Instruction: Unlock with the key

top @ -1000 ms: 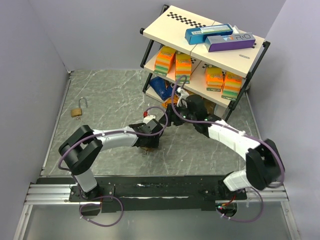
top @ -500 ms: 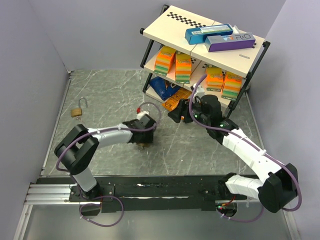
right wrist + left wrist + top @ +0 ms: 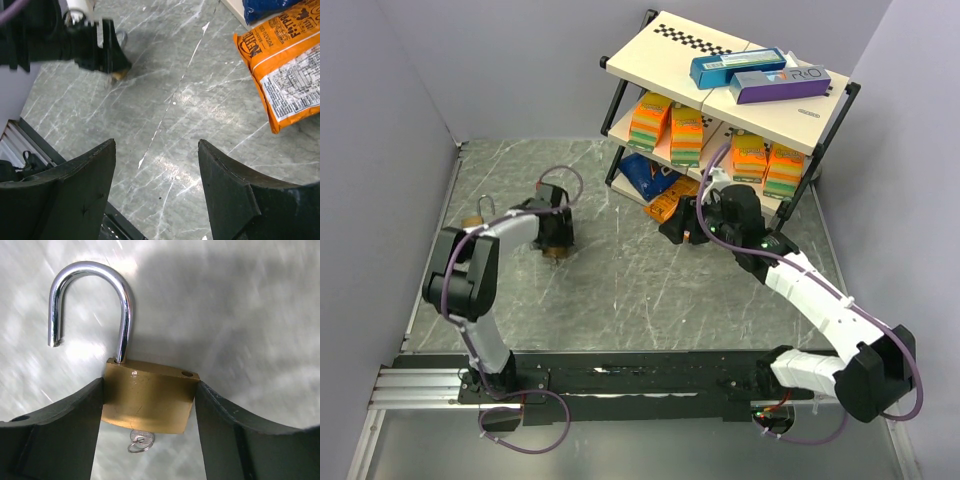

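Observation:
My left gripper [image 3: 555, 238] is shut on the body of a brass padlock [image 3: 147, 402], one finger on each side. Its silver shackle [image 3: 90, 300] stands swung open. The key [image 3: 140, 438], a tiny metal key with a small ring, sticks out of the padlock's underside. In the right wrist view the left gripper [image 3: 97, 47] and a bit of the padlock [image 3: 119, 75] show far off at the top left. My right gripper [image 3: 676, 226] is open and empty above the floor near the shelf; its jaws [image 3: 156, 145] stand wide apart.
A second brass padlock [image 3: 474, 222] lies at the left, partly behind my left arm. A shelf rack [image 3: 740, 90] with boxes stands at the back right. An orange snack bag [image 3: 282, 75] and a blue bag [image 3: 642, 175] lie at its foot.
My left arm has swung far to the left and back, carrying the padlock with the key. My right gripper pulled away from it toward the shelf and now holds still.

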Robot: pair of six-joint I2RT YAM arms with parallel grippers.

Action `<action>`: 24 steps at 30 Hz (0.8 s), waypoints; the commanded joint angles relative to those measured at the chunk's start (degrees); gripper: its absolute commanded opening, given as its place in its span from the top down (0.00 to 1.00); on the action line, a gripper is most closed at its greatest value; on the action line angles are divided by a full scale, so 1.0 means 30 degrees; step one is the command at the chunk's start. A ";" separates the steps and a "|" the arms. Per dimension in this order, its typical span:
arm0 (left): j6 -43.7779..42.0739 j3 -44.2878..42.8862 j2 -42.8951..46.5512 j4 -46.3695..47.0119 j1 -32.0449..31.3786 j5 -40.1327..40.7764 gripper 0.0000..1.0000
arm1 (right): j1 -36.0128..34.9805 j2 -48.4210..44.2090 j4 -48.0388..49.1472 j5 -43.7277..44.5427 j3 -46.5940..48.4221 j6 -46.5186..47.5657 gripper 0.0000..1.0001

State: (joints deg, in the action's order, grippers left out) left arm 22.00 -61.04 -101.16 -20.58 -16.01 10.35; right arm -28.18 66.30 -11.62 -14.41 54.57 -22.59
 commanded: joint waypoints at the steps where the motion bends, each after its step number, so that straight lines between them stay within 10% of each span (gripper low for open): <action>1: -0.3464 -0.2620 -0.1285 0.0415 0.2051 -0.1806 0.84 | 0.0166 0.0281 -0.0375 0.0293 0.1264 0.0586 0.27; 11: -0.5633 -0.8422 -0.5914 -0.1343 0.6003 -0.2628 0.83 | 0.0488 0.1277 -0.0552 0.0293 0.1265 0.0938 0.27; 24: -0.5341 -0.7430 -0.5419 -0.1315 0.6713 -0.3303 0.82 | 0.1133 0.2860 0.0180 -0.1142 0.1939 0.0733 0.27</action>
State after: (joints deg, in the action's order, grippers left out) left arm 6.20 -85.60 -119.28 -23.24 4.14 2.22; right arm -25.17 74.28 -13.21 -15.99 57.28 -20.29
